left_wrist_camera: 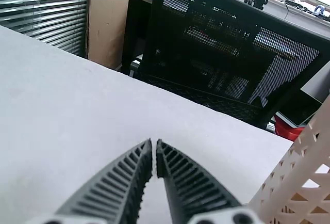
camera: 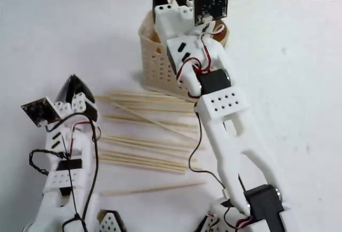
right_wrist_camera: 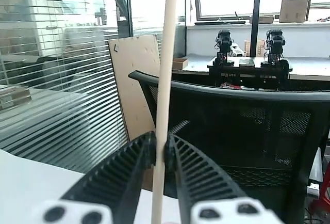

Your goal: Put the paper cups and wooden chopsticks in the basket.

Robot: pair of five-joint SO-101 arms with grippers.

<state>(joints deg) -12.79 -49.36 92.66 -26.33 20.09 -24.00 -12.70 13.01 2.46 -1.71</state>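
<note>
Because the white right arm (camera: 224, 130) stretches up the middle of the high view and covers much of the cream perforated plastic basket (camera: 157, 66) at upper centre, the basket's inside is mostly hidden and its contents cannot be told. A brown rounded shape (camera: 222, 33) peeks out behind the arm inside the right end of the basket, too covered to identify. The right gripper (right_wrist_camera: 160, 152) has its ribbed black fingers pressed onto a single pale wooden chopstick (right_wrist_camera: 168, 53). This stick stands nearly upright between them, smooth and round, and both of its ends are cut off by the frame edges. Below the basket, in the centre of the high view, the loose wooden chopsticks (camera: 149, 102) lie scattered on the white table (camera: 283, 82). They are thin, light-coloured and mostly lengthwise across the frame, with some crossing and their right ends tucked under the arm. One separate stick (camera: 155, 188) lies lower, apart from the rest. At the left of the high view, the left gripper (left_wrist_camera: 154, 144) sits over bare table with its fingers closed together and nothing between them, near the basket's latticed wall.
</note>
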